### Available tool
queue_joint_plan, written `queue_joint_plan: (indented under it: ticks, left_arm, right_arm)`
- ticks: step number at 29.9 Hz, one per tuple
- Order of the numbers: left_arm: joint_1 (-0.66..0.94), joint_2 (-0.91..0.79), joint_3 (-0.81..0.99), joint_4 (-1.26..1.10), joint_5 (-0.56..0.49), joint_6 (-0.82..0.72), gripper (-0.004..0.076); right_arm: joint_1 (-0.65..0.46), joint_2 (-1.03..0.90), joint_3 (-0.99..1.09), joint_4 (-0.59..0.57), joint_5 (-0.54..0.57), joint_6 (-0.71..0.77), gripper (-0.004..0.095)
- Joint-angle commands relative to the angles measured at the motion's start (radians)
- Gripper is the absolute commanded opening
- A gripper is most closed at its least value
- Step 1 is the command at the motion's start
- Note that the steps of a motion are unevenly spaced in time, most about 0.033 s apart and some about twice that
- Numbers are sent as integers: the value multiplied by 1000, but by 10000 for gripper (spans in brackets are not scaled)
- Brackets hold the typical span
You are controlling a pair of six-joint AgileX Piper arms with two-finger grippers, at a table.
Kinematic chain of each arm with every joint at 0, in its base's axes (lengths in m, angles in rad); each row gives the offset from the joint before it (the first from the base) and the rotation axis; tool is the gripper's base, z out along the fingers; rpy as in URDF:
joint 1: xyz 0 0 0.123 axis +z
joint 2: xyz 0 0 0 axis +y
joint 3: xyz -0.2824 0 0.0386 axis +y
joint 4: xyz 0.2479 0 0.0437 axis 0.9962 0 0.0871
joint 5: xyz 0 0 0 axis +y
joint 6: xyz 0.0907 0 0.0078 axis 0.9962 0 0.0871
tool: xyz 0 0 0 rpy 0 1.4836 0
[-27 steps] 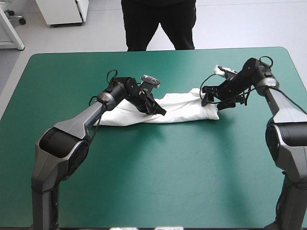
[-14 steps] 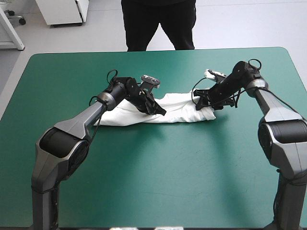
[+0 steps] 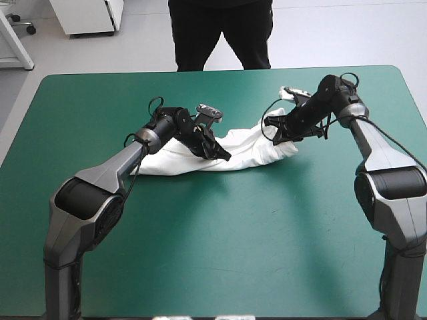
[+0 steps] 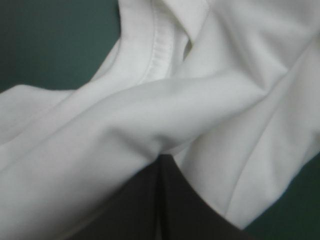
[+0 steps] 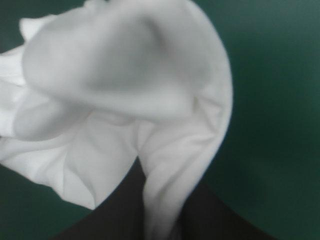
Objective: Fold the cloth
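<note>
Right gripper [image 3: 275,131] has moved left, dragging the T-shirt [image 3: 243,150] right end inward, jaws clamped on cloth. Left gripper [image 3: 222,155] unmoved, jaws clamped on the T-shirt middle. T-shirt lies bunched on the teal-green cover [image 3: 220,233], toward the far edge.

The teal-green table cover [image 3: 220,247] lies flat and smooth.
</note>
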Motion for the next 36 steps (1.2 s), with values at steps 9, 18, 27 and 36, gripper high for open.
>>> queue_joint_plan:
  ticks: [9,18,27,36]
  left_arm:
    - [-2,-51,-25,-15,-9,1,-9]
    - [0,-51,-25,-13,-13,-2,-9]
    - [146,-269,-26,-18,165,-44,-9]
    - [238,-559,208,76,299,-28,-9]
  right_arm:
    - [52,-135,-258,197,32,14,-15]
    - [90,-153,-278,156,32,24,-15]
    - [90,-154,-278,119,32,4,-15]
    - [144,-155,-278,140,32,-13,-15]
